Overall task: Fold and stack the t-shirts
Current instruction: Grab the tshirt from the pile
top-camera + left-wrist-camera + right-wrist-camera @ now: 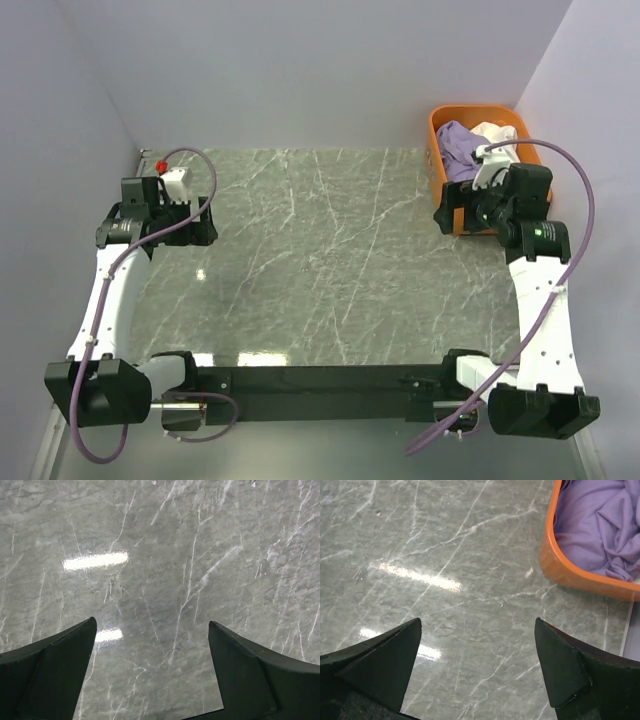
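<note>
We hold the left gripper (151, 622) and right gripper (477, 622) wide and empty over the bench (320, 250), the right beside the orange tub (546, 555) holding the crumpled lavender t-shirt (600, 525) and white t-shirt (497, 134), likely poised for a first grab.

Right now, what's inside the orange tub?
A crumpled lavender t-shirt and, beside it, a white t-shirt. The cloth covers the floor of the orange tub, so anything beneath cannot be seen.

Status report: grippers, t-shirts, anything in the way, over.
Left gripper open, empty, over table. Right gripper open, empty, beside orange tub. Lavender t-shirt and white t-shirt bunched in tub, unfolded. No obstruction seen.
</note>
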